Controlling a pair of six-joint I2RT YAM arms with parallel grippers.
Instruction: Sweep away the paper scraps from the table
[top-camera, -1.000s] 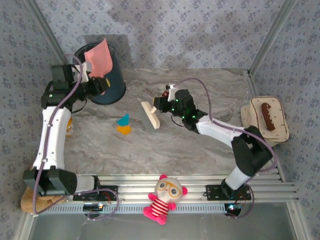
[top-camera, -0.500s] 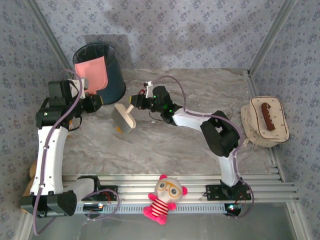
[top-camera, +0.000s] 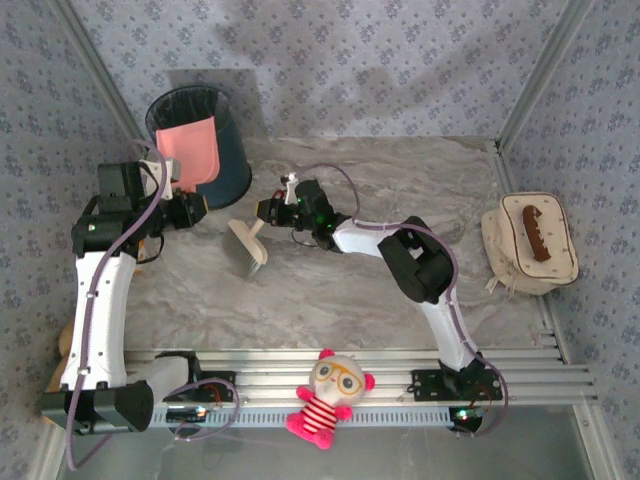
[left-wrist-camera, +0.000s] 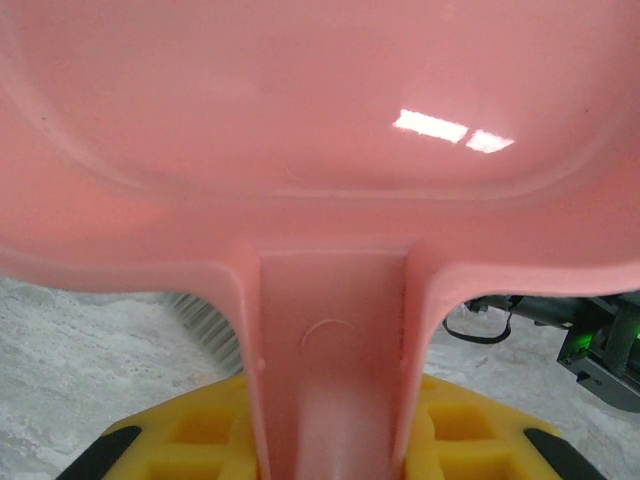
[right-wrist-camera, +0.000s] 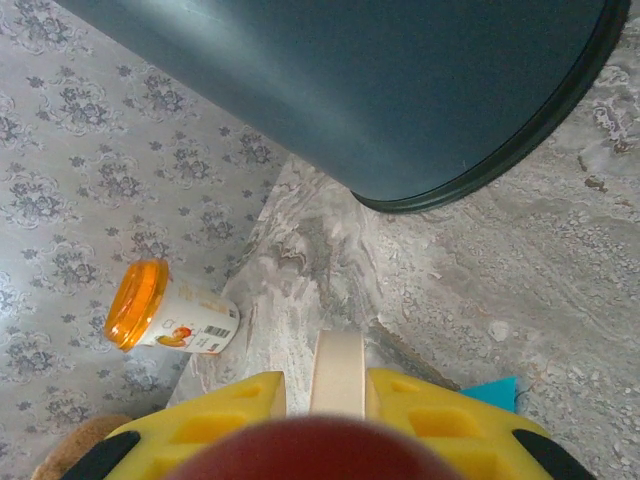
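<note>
Paper scraps: one cyan bit (right-wrist-camera: 495, 392) lies on the surface (top-camera: 400, 290), just beside my right pad and near the foot of the bin (top-camera: 235, 170). From above, that spot sits under the brush head, so the rest are probably beneath it. I cannot count them.
Left pincer (left-wrist-camera: 330, 425): closed on the handle of the pink dustpan (left-wrist-camera: 300, 120), with a yellow pad on either side of it.
Right pincer (right-wrist-camera: 338, 405): closed on the cream handle of the brush (top-camera: 245, 247), with the arm stretched far across to the left.
Dustpan position: raised and tilted against the mouth of the bin, well apart from the surface.
Brush position: head low in front of the bin. I cannot tell whether the bristles touch the marble.
Step in hand: I judge it to be gathering the last scraps for another pan load.
Doing it well: I should bring the pan down with its lip flat on the surface, close beside the scraps and facing the brush. Then I should use short, light strokes toward it, so the paper slides rather than flicks away, and keep the brush off the bin wall.
Hidden: the pink shell blocks most of the left wrist view, so I cannot say what the pan holds.
Cut off: the brush head is below the right wrist view, behind my own pads.
Nearby: an orange-lidded jar (right-wrist-camera: 165, 318) lies by the wall, away from the sweep.
</note>
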